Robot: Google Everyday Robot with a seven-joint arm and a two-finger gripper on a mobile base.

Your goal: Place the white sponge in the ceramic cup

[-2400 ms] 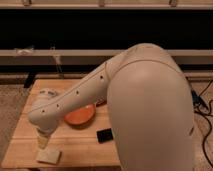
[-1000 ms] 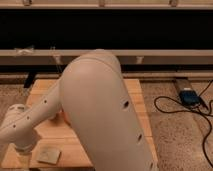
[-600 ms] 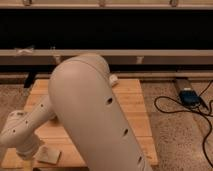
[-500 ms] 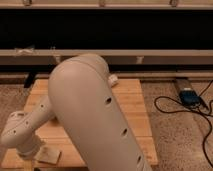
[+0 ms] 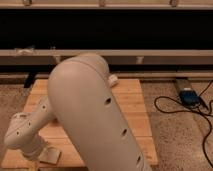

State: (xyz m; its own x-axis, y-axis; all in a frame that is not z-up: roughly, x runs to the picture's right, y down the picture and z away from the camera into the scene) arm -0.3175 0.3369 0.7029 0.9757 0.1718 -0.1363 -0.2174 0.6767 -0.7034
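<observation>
My big white arm (image 5: 95, 115) fills the middle of the camera view and hides most of the wooden table (image 5: 132, 102). Its wrist bends down at the front left, and the gripper (image 5: 39, 151) is low over the table's front left corner. The white sponge (image 5: 52, 156) lies flat there, right at the gripper's end and partly covered by it. A small white thing (image 5: 113, 80) peeks out past the arm's upper right edge at the table's far side; it may be the ceramic cup, mostly hidden.
A dark low shelf unit (image 5: 150, 35) runs along the back behind the table. Black cables and a blue device (image 5: 189, 96) lie on the speckled floor at the right. The orange dish and black rectangle are hidden behind the arm.
The arm has swung across the table and now hides the orange dish and black rectangle. The gripper has dropped to the front left corner, close onto the sponge.
</observation>
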